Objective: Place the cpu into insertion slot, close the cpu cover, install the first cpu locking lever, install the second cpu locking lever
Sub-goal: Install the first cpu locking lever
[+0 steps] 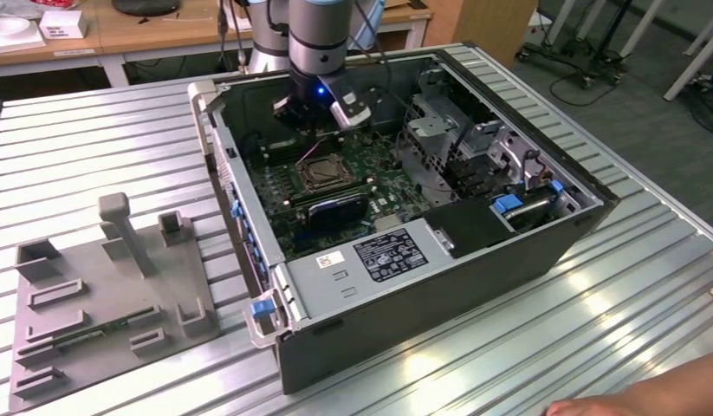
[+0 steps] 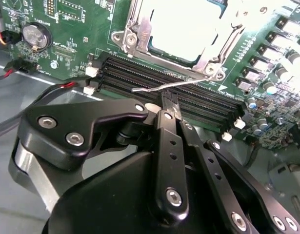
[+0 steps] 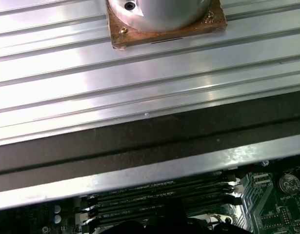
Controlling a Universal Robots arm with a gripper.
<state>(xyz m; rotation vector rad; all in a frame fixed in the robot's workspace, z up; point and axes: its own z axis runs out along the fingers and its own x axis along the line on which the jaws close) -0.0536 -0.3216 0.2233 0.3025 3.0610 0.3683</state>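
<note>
Inside the open computer case (image 1: 449, 286), the insertion slot (image 1: 322, 174) sits on the green motherboard (image 1: 373, 160). In the second wrist view the cpu (image 2: 181, 24) lies in the slot, its pale silver top showing through the window of the cpu cover (image 2: 140, 35), which lies flat over it. A thin silver locking lever (image 2: 189, 83) stands out from the socket over the memory slots. My gripper (image 2: 165, 103) (image 1: 314, 121) is shut, its tips right at that lever. They do not pinch it.
Long black memory slots (image 2: 140, 73) (image 3: 159, 200) run between gripper and socket. A coin battery (image 2: 35, 35) and cables lie near the board's edge. A grey fixture plate (image 1: 102, 295) rests on the slatted table at the exterior view's left. A person's hand (image 1: 645, 394) is at its lower right.
</note>
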